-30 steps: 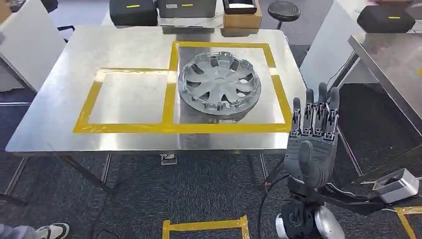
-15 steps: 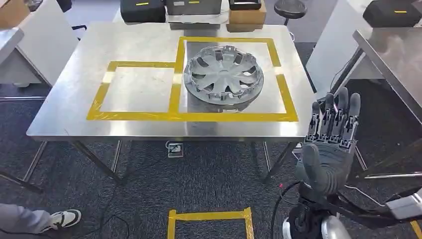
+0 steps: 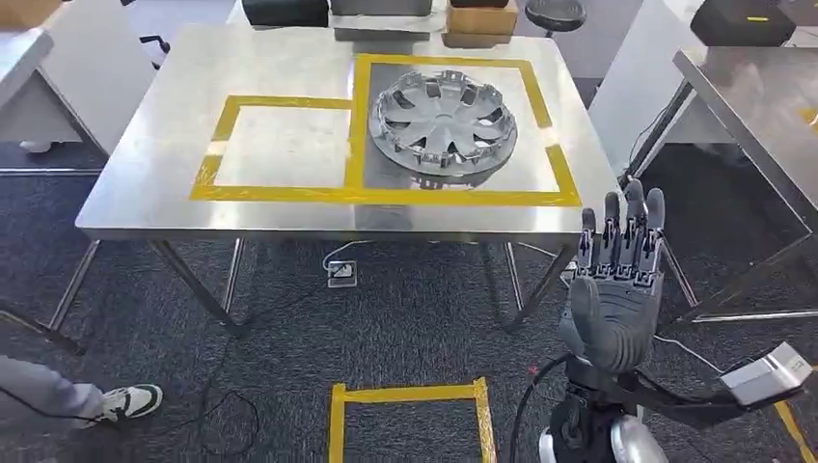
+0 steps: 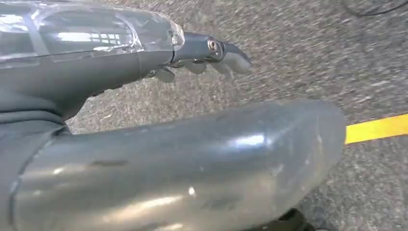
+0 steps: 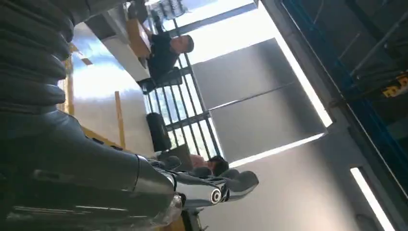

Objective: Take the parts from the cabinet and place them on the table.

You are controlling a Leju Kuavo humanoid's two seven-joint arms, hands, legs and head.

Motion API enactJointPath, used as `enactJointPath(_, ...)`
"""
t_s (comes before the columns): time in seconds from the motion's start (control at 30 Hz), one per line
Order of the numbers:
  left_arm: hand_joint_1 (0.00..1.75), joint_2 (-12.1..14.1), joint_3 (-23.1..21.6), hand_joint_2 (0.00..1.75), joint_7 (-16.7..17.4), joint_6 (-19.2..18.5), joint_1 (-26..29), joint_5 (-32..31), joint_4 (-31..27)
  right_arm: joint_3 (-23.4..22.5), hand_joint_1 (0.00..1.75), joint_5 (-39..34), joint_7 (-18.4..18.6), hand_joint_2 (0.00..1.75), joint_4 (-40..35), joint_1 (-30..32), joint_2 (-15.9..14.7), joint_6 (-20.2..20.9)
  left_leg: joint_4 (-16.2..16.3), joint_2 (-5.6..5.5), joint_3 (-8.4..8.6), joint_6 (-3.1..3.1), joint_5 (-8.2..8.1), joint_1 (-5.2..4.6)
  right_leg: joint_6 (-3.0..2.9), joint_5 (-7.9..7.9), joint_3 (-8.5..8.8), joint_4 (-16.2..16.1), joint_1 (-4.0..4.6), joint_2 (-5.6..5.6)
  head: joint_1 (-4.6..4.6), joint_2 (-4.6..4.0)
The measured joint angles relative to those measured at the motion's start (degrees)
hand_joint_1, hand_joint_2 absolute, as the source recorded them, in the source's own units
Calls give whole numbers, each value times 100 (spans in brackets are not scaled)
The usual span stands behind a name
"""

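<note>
A silver wheel cover lies face down on the steel table, inside the right one of two yellow-taped squares. My right hand is raised below the table's front right corner, off the table, fingers straight and apart, holding nothing. Its fingertips reach out with nothing in them in the right wrist view. My left hand hangs over the grey carpet, its fingers stretched out and empty.
Black cases and a cardboard box line the table's far edge. A second steel table stands at the right. A yellow tape square marks the carpet, and a person's shoe shows at lower left.
The camera has drawn back: the table and wheel cover sit higher and farther in the picture. The right hand stays raised and empty, now below the table's front edge.
</note>
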Motion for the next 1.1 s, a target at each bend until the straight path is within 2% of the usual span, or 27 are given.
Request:
enactJointPath(0.07, 0, 0, 0, 0, -13, 6, 3, 0, 0, -33, 0, 30, 0, 175, 2, 2, -9, -22, 6, -21, -158, 43, 120, -44, 13, -557, -199, 904, 2, 2, 98, 2)
enactJointPath(0.1, 0, 2, 0, 0, -13, 15, 5, 0, 0, -39, 0, 55, 2, 175, 2, 10, -13, -44, 11, -26, -229, 57, 176, -72, -8, -646, -216, 1194, 9, 7, 133, 2)
enactJointPath(0.13, 0, 4, 0, 0, -15, 15, 5, 0, 0, -54, 0, 70, 13, 175, 2, 27, -26, -63, 11, -35, -303, 74, 233, -109, -50, -564, -132, 1224, 30, 14, 172, 0)
enactJointPath(0.17, 0, 4, 0, 0, -13, 15, 5, 0, 0, -70, 0, 72, 24, 175, 2, 39, -31, -79, 10, -41, -365, 79, 284, -151, -120, -400, 54, 1022, 61, 15, 188, 2)
enactJointPath(0.23, 0, 4, 0, 0, -15, 15, 4, 0, 0, -76, 0, 76, 26, 175, 0, 37, -41, -96, 6, -52, -457, 95, 379, -218, -337, -54, 698, 48, 167, 26, 234, 2)
enactJointPath(0.27, 0, -17, 0, 0, -20, 17, 2, 0, -8, -81, 0, 76, 28, 175, -6, 32, -50, -98, 6, -47, -481, 101, 424, -214, -484, -115, 1029, -510, 260, 18, 210, 2)
enactJointPath(0.3, 0, -17, 0, 0, -20, 22, 1, 0, -13, -83, 0, 77, 31, 175, -15, 35, -55, -98, 5, -46, -509, 73, 470, -247, -508, -175, 1159, -751, 257, -14, 173, 2)
enactJointPath(0.33, 0, -22, 0, 0, -24, 24, 3, 0, -15, -83, 0, 76, 31, 175, -24, 36, -59, -98, -19, -30, -509, 34, 520, -203, -456, -91, 1113, -717, 287, -5, 155, 2)
enactJointPath(0.4, 0, -17, -2, 0, -17, 17, 6, 0, -13, -90, 0, 70, 31, 175, -22, 40, -68, -101, -58, -16, -508, -17, 616, -171, -525, -2, 1101, -782, 322, 5, 227, 2)
enactJointPath(0.43, 0, -15, -2, 0, -4, 17, 5, 2, -13, -87, 0, 66, 31, 175, -17, 55, -70, -101, -44, -10, -532, -29, 589, -199, -494, 126, 1103, -925, 261, -8, 245, 0)
enactJointPath(0.47, 0, -20, -2, 0, 9, 17, 8, 7, -13, -85, 0, 55, 33, 175, -11, 69, -70, -105, 60, -3, -594, -77, 336, -190, -477, 217, 1057, -971, 245, -22, 218, 2)
enactJointPath(0.5, 0, -22, -2, 0, 22, 17, 7, 9, -13, -87, 0, 46, 35, 175, -9, 92, -70, -111, 307, -4, -671, -105, 19, -175, -503, 276, 988, -970, 237, -20, 175, 2)
enactJointPath(0.53, 0, -20, -2, 0, 24, 17, 6, 9, -13, -87, 0, 24, 37, 175, 0, 128, -70, -116, 704, -5, -774, -147, -323, -144, -483, 333, 902, -964, 234, -19, 131, 2)
enactJointPath(0.57, 0, -11, 0, 0, 31, 17, 5, 11, -13, -85, 0, 13, 37, 175, 13, 159, -70, -118, 1111, -4, -867, -186, -562, -121, -473, 391, 816, -956, 230, -20, 109, 2)
enactJointPath(0.6, 0, -4, -2, 0, 44, 17, 6, 11, -13, -85, 0, 9, 37, 175, 28, 185, -70, -125, 1458, -3, -924, -232, -651, -99, -451, 454, 731, -939, 220, -22, 105, 0)
enactJointPath(0.63, 0, -2, -2, 0, 55, 17, 7, 11, -13, -85, 0, 0, 37, 175, 37, 219, -70, -131, 1591, 2, -880, -270, -537, -74, -428, 505, 631, -909, 202, -27, 96, 2)
enactJointPath(0.67, 0, 2, -2, 0, 59, 17, 7, 11, -13, -85, 0, -2, 35, 175, 50, 242, -72, -138, 1484, 11, -724, -311, -309, -47, -394, 546, 522, -856, 172, -31, 89, 2)
enactJointPath(0.7, 0, 4, 0, 0, 63, 17, 6, 11, -13, -85, 0, -6, 31, 175, 65, 256, -74, -149, 1171, 24, -459, -359, -76, -18, -356, 571, 409, -780, 137, -31, 85, 2)
enactJointPath(0.73, 0, 9, 0, 0, 66, 17, 4, 13, -13, -85, 0, -18, 26, 175, 74, 266, -76, -151, 720, 39, -128, -408, 47, 18, -326, 584, 305, -680, 103, -29, 81, 2)
enactJointPath(0.77, 0, 4, -2, 0, 68, 17, -5, 13, -15, -85, 0, -37, 24, 175, 74, 276, -79, -157, 242, 49, 160, -478, -124, 53, -289, 582, 216, -568, 102, -28, 48, 2)
enactJointPath(0.8, 0, -15, 0, 0, 66, 17, -8, 13, -24, -92, 0, -39, 22, 175, 70, 295, -85, -160, -24, 37, 344, -451, -274, 8, -255, 584, 124, -462, 115, -12, -62, 2)
enactJointPath(0.83, 0, 0, 0, 0, 72, 17, -2, 15, -22, -90, 0, -37, 20, 175, 68, 305, -90, -157, 55, 29, 253, -317, -281, 12, -229, 607, 121, -435, 135, -16, -31, 2)
enactJointPath(0.93, 0, 0, 0, 0, 74, 17, 2, 26, -20, -98, 0, -42, 18, 175, 77, 330, -103, -166, 50, 28, 164, -109, -192, 12, -148, 695, 80, -427, 104, -9, 0, 0)
enactJointPath(0.97, 0, 4, 0, 0, 74, 20, -11, 28, -17, -103, 0, -44, 17, 175, 76, 338, -107, -171, 52, 30, 121, -48, -140, 10, -96, 499, 39, -349, 93, 6, -7, 2)
enactJointPath(1.0, 0, 7, 0, 0, 74, 20, -13, 28, -17, -107, 0, -42, 17, 175, 76, 338, -118, -173, 52, 24, 61, 3, -82, 7, -57, 169, -16, -90, 88, 9, 39, 0)
enactJointPath(1.07, 0, 4, 0, 0, 74, 20, -8, 28, -17, -112, 0, -39, 17, 175, 79, 335, -122, -181, 59, 9, -95, 24, 46, -5, -12, -453, -206, 780, 82, 9, 105, 0)
enactJointPath(1.1, 0, 7, 0, 0, 70, 20, -4, 28, -17, -111, 0, -35, 17, 175, 79, 336, -122, -181, 65, 7, -175, 31, 104, -21, -13, -607, -252, 1126, 82, 10, 148, 0)
